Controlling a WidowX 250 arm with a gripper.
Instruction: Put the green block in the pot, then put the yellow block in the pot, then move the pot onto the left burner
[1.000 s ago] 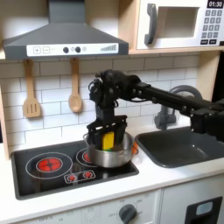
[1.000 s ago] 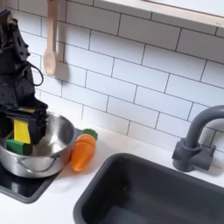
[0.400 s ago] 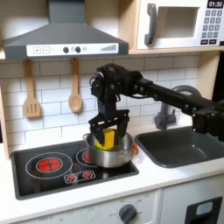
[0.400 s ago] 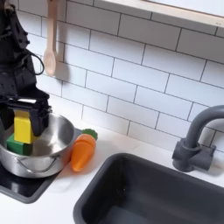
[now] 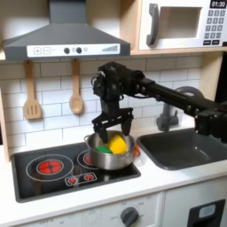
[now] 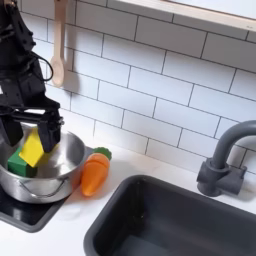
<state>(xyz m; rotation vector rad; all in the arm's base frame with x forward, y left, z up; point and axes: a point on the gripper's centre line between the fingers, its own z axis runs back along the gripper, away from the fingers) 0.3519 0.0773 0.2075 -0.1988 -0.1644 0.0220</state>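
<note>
toy kitchen with a widowx arm over the stove. the pot [image 5: 111, 152] sits on the right-hand burner of the black cooktop [image 5: 53, 176] in the first exterior view; in the second exterior view it [image 6: 55, 172] stands at the left edge of the frame. inside it, the yellow block [image 5: 116, 143] lies tilted on a corner, leaning toward the pot's right side in the first exterior view, and the green block [image 5: 102, 149] rests on the pot floor just to its left. in the second exterior view the yellow block [image 6: 33, 149] leans above and partly over the green block [image 6: 19, 163].

the gripper [image 5: 112, 127] hangs directly above the pot with its fingers spread apart and nothing gripped between them; in the second exterior view the gripper [image 6: 27, 128] straddles the yellow block without pinching it, one finger to each side.

an orange carrot [image 6: 93, 172] with a green top lies on the white counter, just right of the pot in the second exterior view. a dark sink [image 6: 175, 222] and grey faucet [image 6: 222, 158] lie farther right. two wooden utensils [image 5: 76, 87] hang on the tiled wall at the left in the first exterior view.
</note>
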